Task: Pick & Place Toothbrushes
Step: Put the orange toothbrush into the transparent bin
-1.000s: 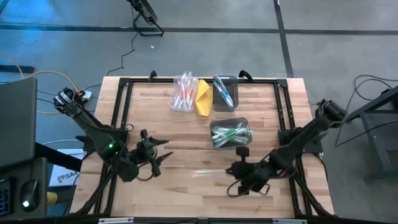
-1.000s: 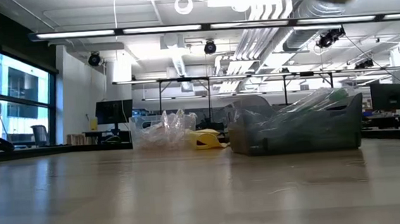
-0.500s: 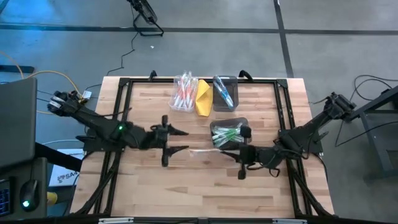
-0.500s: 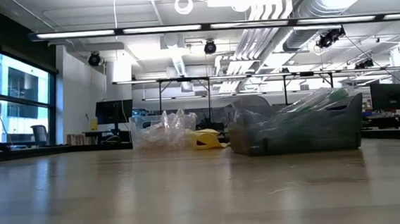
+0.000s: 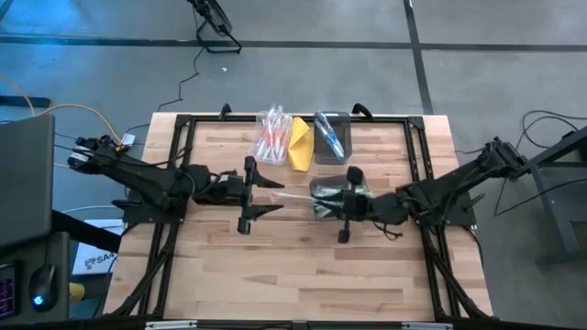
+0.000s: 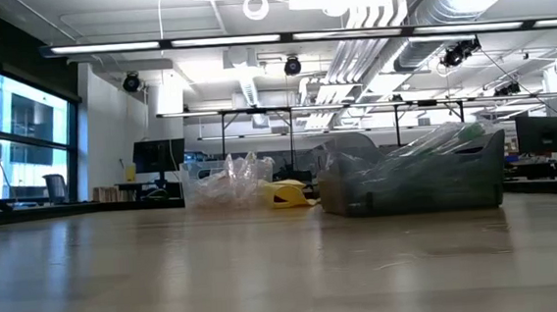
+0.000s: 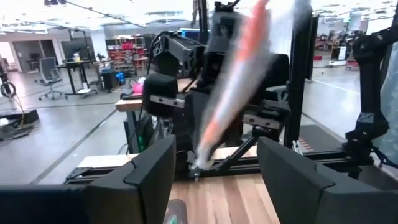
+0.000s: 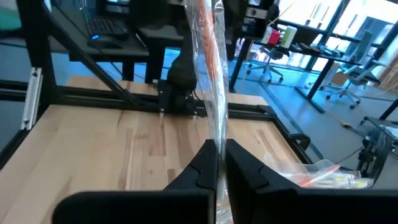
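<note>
One toothbrush [image 5: 295,197], white and orange in a clear wrapper, is held level above the table's middle by my right gripper [image 5: 321,202], which is shut on it. In the right wrist view the toothbrush [image 8: 208,62] stretches away from the shut gripper [image 8: 219,155]. My left gripper [image 5: 273,197] is open and faces it from the left. Its two fingers stand on either side of the toothbrush's free end [image 7: 239,74] without touching; the left gripper [image 7: 216,149] shows about half open in its wrist view. Neither gripper shows in the low view. My right gripper pinches the wrapped toothbrush between its two fingers at the end nearest the table's right [image 8: 217,134]. The fingers come level from the right and lie along the toothbrush. It is lifted clear of the table, roughly level, pointing toward my left gripper.
Toward the far edge stand a clear bin of red toothbrushes [image 5: 271,137], a yellow folded object [image 5: 300,145] and a dark bin of blue ones [image 5: 330,137]. A bin of green toothbrushes [image 5: 332,194] lies under my right gripper. Bare wood fills the near half [image 5: 293,275].
My right gripper has lifted the toothbrush from the near part of the table and carried it toward the far edge and left, turning level over the green bin. My left gripper has swung from the near left toward the middle, staying open, until its fingers straddle the toothbrush's free end.
</note>
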Robot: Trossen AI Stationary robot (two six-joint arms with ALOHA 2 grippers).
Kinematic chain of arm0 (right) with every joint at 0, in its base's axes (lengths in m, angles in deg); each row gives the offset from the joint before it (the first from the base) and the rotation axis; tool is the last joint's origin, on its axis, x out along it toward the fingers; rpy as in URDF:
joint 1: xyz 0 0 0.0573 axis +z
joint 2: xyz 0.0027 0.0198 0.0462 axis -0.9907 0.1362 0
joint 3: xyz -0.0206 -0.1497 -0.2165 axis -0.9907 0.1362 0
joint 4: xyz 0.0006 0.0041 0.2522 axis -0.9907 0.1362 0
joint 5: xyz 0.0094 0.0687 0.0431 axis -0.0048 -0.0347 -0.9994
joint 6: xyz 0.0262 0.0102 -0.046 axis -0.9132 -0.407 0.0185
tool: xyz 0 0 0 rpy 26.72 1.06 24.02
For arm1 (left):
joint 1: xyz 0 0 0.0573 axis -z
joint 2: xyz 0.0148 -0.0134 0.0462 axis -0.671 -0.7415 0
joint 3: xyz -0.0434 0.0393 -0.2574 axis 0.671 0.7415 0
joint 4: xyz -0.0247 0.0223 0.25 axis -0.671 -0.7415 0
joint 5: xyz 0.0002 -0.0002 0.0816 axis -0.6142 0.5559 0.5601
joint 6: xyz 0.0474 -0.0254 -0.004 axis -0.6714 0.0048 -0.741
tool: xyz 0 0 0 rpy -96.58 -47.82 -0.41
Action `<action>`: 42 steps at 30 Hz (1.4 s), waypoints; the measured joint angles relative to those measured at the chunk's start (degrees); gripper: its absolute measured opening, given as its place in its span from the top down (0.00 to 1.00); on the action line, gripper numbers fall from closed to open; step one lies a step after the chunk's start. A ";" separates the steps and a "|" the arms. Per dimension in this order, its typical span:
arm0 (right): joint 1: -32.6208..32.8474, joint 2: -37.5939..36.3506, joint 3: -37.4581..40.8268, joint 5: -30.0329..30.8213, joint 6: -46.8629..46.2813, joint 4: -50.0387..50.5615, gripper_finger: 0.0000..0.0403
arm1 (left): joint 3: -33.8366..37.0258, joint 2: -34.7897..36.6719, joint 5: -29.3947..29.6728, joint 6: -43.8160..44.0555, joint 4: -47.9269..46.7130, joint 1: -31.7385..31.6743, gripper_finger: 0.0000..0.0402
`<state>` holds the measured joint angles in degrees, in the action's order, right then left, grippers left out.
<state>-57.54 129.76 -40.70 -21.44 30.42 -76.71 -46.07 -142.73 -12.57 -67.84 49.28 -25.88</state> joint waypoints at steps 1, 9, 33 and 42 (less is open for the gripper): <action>-0.92 0.00 0.00 -0.79 0.08 -0.15 0.99 | 0.00 -0.12 -0.02 -0.08 0.04 -0.21 0.46; -7.24 2.27 0.00 -8.51 1.09 -3.06 0.99 | 0.02 -1.67 0.11 -4.11 3.21 -0.58 0.46; -10.50 2.73 0.00 -12.18 4.41 -5.55 0.99 | 0.04 -1.64 5.79 -7.53 4.81 -0.60 0.96; -10.38 2.73 0.00 -12.62 4.10 -4.18 0.81 | 0.02 -1.60 8.69 -5.73 2.86 -4.15 0.96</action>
<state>-67.92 132.49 -40.70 -34.07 34.53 -80.89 -46.05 -144.33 -3.89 -73.57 52.14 -30.03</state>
